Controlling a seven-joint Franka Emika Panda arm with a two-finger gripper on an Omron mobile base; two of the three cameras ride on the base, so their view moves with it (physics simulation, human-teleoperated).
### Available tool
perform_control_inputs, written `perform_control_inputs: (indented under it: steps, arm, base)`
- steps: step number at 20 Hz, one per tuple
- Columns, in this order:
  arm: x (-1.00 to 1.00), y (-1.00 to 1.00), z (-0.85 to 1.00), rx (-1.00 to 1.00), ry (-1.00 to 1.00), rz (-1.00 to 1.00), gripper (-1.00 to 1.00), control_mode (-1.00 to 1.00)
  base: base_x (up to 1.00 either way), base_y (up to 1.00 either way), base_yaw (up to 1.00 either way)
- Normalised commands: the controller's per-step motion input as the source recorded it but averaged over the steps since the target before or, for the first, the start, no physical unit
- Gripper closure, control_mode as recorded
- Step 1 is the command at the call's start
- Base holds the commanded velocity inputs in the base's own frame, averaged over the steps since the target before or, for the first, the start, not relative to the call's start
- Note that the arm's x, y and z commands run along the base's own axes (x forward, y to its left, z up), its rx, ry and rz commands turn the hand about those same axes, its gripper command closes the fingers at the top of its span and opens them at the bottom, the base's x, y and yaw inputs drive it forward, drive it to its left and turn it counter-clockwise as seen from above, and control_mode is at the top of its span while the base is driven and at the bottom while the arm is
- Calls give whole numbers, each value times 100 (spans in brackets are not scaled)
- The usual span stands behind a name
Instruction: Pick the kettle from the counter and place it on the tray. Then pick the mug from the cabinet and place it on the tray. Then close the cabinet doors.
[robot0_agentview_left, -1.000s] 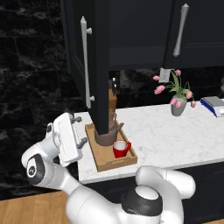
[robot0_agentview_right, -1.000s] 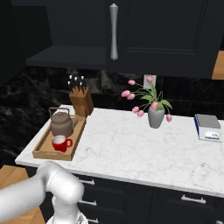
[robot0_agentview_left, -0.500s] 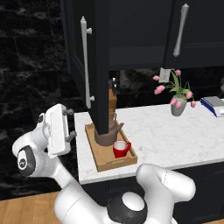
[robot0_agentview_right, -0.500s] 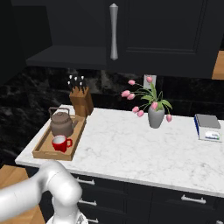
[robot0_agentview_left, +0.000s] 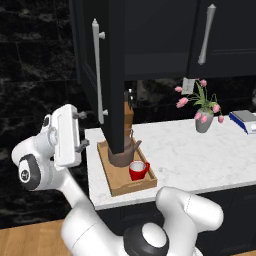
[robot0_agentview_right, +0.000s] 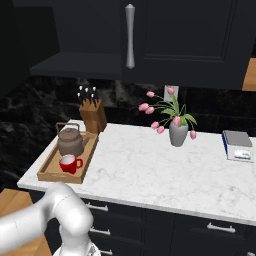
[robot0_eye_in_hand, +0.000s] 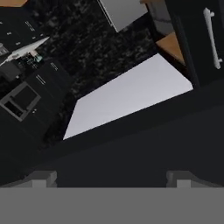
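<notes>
**Arm folded left of the counter, jaws wide, hand raised beside the open door**

Nearest the left base camera, the arm's white base joints fill the bottom of the picture, and from there a link climbs up and to the left to a rounded elbow with a dark cap. The forearm doubles back to the right from that elbow, and the flat white hand stands upright on its end. The gripper (robot0_agentview_left: 80, 131) points to the right, toward the open door (robot0_agentview_left: 100, 80), with its two fingers (robot0_agentview_left: 79, 115) spread far apart, one above the other, and nothing between them. The upper finger sits close to the door's long silver handle (robot0_agentview_left: 96, 70), apart from it as far as can be told. In the hand view both grey fingertips (robot0_eye_in_hand: 43, 177) stand at the bottom corners, wide apart, looking across a dark panel to a pale slab and a bar handle.

Just past the hand comes the left end of the counter (robot0_agentview_right: 150, 165). The tray (robot0_agentview_right: 47, 170) lies there with the mug (robot0_agentview_right: 69, 163) at its near end and the kettle (robot0_agentview_right: 70, 141) right behind it, both inside the rims. Behind the tray a knife block (robot0_agentview_right: 92, 112) stands against the wall.

Farther right a vase (robot0_agentview_right: 176, 131) of pink tulips stands mid-counter, and a white and blue kitchen scale lies near the far right edge.

Above, the cabinet (robot0_agentview_right: 80, 65) shows its shelf on the left, while the right door (robot0_agentview_right: 175, 35) lies flat and shut.
</notes>
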Motion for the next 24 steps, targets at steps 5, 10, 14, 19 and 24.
perform_control_inputs:
  steps: [5,10,14,19,24]
  arm:
    - [-33,-48,43,0,-8,0,-100,-100]
    - [-13,-66,42,0,-3,6,-100,-100]
    - [-1,-73,37,0,-4,13,-100,-100]
    - [0,-81,27,0,0,21,-100,-100]
    - [5,-86,18,2,0,29,-100,-100]
  base:
    - [0,0,0]
    - [0,0,0]
    - [0,0,0]
    - [0,0,0]
    - [0,0,0]
